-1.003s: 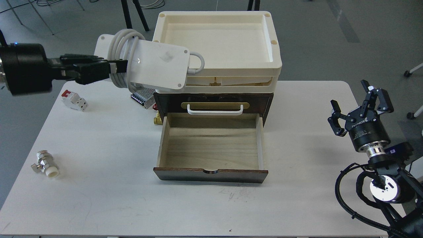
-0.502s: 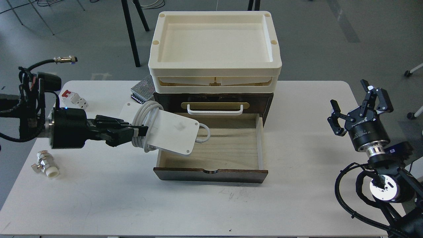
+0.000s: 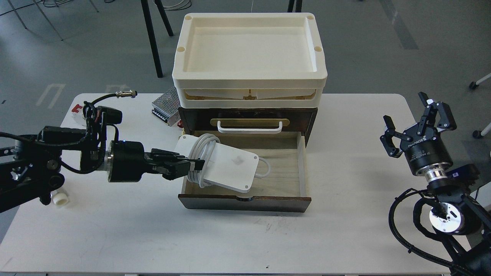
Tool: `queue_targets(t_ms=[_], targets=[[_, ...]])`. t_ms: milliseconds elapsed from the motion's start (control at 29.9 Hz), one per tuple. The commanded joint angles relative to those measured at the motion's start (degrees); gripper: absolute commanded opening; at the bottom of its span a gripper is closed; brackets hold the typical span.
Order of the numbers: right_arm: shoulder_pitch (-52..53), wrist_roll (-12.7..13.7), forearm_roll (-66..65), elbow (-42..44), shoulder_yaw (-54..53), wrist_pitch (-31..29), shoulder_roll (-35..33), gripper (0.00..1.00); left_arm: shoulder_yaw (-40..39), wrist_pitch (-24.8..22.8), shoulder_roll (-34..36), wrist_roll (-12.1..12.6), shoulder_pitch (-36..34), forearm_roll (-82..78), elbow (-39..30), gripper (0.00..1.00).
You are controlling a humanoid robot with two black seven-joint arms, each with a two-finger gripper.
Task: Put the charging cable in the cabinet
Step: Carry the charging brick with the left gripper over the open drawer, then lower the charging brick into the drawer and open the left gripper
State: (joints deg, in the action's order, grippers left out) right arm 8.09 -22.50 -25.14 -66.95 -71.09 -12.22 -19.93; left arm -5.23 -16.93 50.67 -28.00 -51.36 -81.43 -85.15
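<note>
Left gripper [image 3: 196, 165], clamped on my flat white cord-wound charging cable [image 3: 226, 168], should lower level into the dark wooden cabinet [image 3: 245, 199] drawer at frame centre before I release.

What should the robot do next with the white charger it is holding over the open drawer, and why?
Probably lower it a little and let go. The left end effector grips the charging cable by its wound cord, and most of the brick sits above the open drawer of the cabinet, tilted, its left end over the drawer's left wall. Nudging right first would help it clear that wall.
</note>
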Motion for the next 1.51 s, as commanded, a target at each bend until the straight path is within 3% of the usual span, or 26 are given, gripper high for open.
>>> queue_targets(t_ms=[0,1070,1237,1405,1472], targets=[[0.0,0.0,0.0,0.0,0.1,0.0,0.0,0.99,0.0,1.2,-3.9,0.0,0.6,0.0,2.6,0.0],[0.0,0.0,0.0,0.0,0.0,0.0,0.0,1.0,0.0,2.4,-27.3,0.0,5.5,0.0,27.5,0.01],[0.0,0.0,0.0,0.1,0.0,-0.1,0.0,1.0,0.0,2.4,-27.5,0.0,5.7,0.5,27.7,0.09],[0.0,0.0,0.0,0.0,0.0,-0.1,0.0,1.0,-0.1,2.4,-27.5,0.0,6.3,0.9,27.6,0.31],[0.0,0.0,0.0,0.0,0.0,-0.1,0.0,1.0,-0.5,2.4,-27.6,0.0,6.5,0.9,27.6,0.46]])
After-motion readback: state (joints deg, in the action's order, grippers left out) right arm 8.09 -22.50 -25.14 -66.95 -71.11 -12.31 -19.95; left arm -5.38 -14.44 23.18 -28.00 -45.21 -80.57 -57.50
